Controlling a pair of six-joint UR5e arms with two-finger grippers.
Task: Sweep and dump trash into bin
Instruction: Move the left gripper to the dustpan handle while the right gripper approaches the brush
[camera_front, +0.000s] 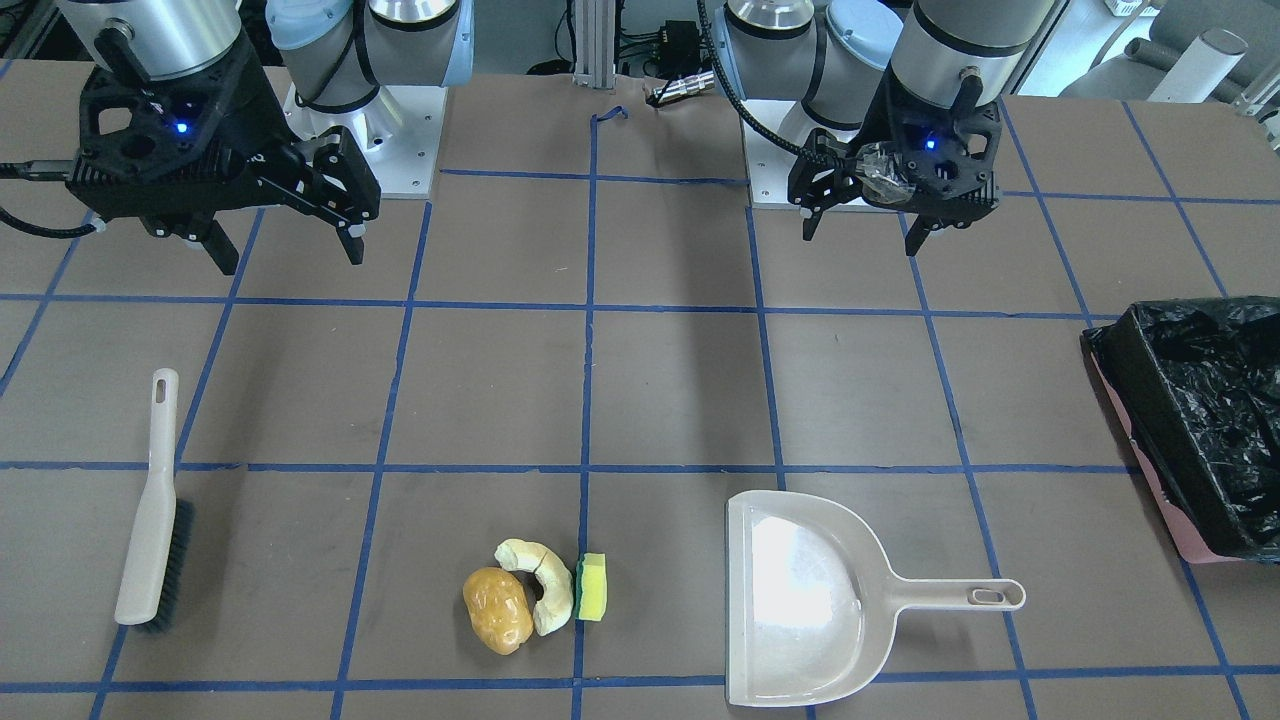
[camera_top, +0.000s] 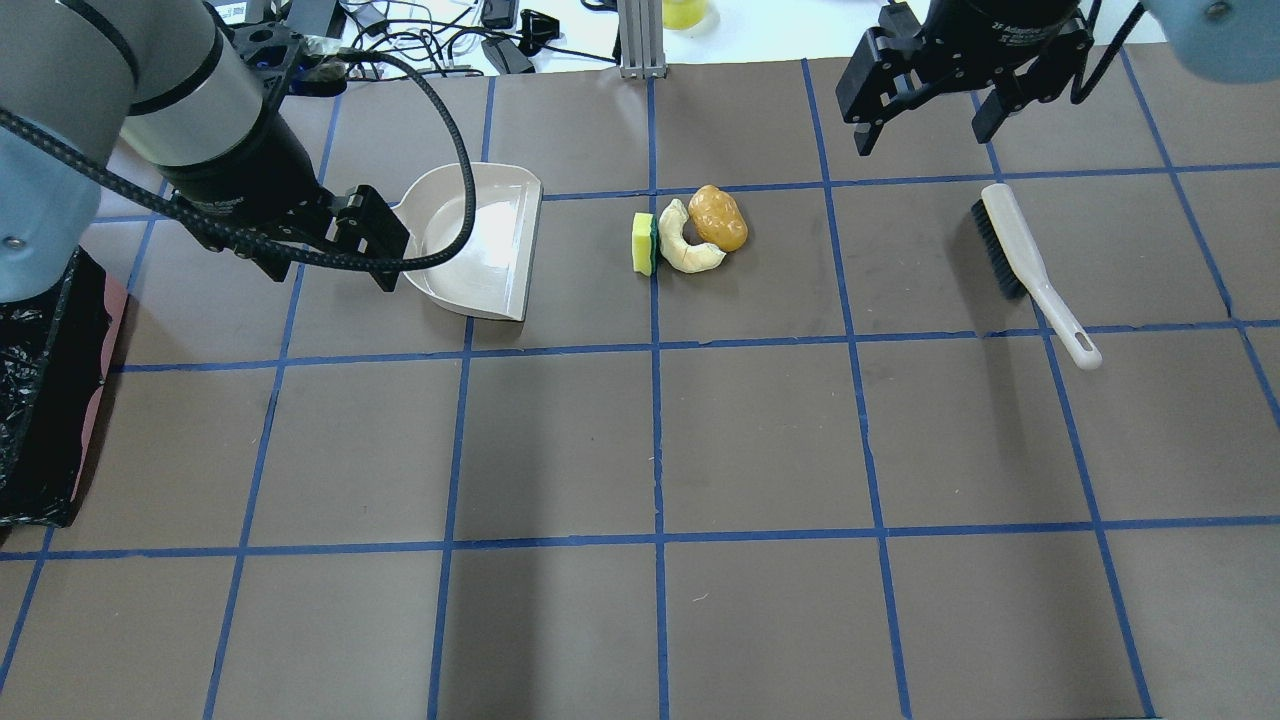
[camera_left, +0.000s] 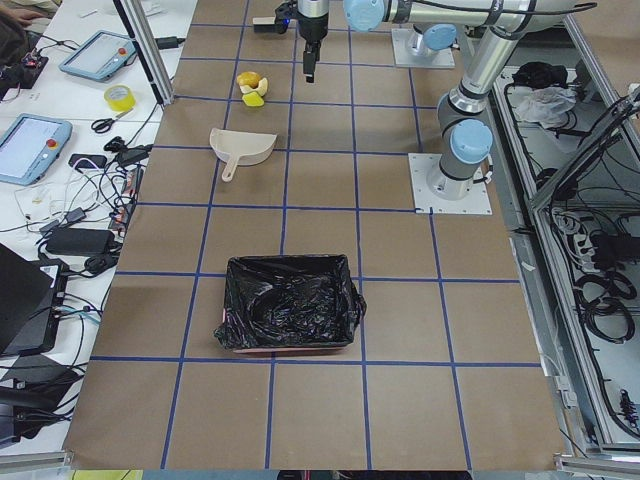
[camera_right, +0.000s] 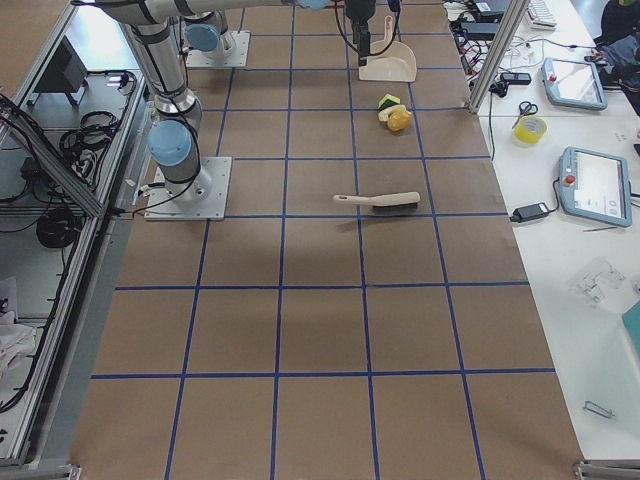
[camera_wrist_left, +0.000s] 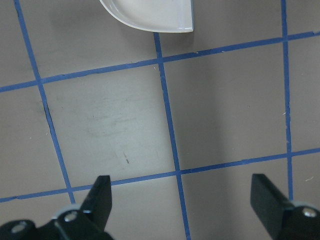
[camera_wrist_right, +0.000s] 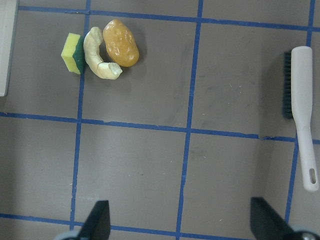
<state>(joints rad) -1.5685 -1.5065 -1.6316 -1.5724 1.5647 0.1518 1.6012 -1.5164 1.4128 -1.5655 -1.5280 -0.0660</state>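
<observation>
The trash lies together on the table: a golden-brown potato-like lump (camera_front: 497, 610), a pale crescent piece (camera_front: 542, 585) and a yellow-green sponge (camera_front: 592, 587). They also show in the right wrist view, the lump (camera_wrist_right: 120, 43), crescent (camera_wrist_right: 97, 55) and sponge (camera_wrist_right: 72, 52). The pink bin (camera_front: 1130, 380) with its black bag stands at the table's end on my left side. My left gripper (camera_front: 860, 240) is open and empty, above the table near the dustpan. My right gripper (camera_front: 288, 262) is open and empty, high over the table between the trash and the brush.
A beige dustpan (camera_front: 800, 600) lies flat beside the trash, its handle pointing toward the bin. A beige hand brush (camera_front: 150, 510) with dark bristles lies on my right side. Blue tape lines grid the brown table. Both arm bases stand at the robot's edge.
</observation>
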